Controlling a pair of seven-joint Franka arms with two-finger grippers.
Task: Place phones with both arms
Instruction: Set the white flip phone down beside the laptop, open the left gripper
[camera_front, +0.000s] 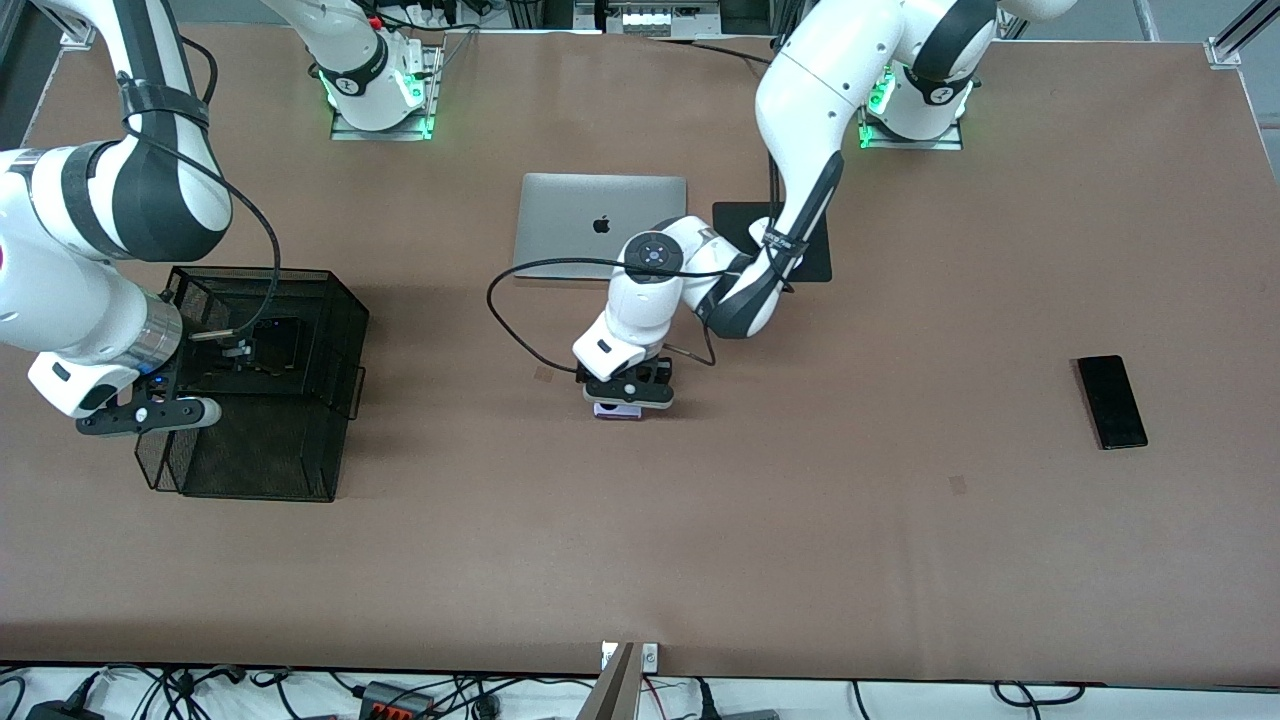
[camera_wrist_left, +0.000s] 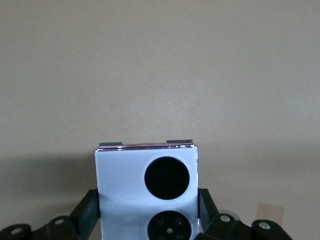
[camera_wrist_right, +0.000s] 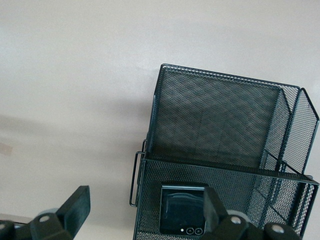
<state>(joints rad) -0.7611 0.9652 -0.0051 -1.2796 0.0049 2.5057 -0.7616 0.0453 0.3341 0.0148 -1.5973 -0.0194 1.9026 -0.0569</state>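
The lavender phone with two black circles is held just above the middle of the table. My left gripper is down over it, its fingers pressed against the phone's two sides. The small black flip phone lies in the black mesh basket, in the compartment farther from the front camera; it also shows in the right wrist view. My right gripper hangs open and empty over the basket. The long black slab phone lies flat toward the left arm's end of the table.
A closed silver laptop and a black mat lie farther from the front camera than the lavender phone. The basket's nearer compartment holds nothing I can see. The table is covered in brown paper.
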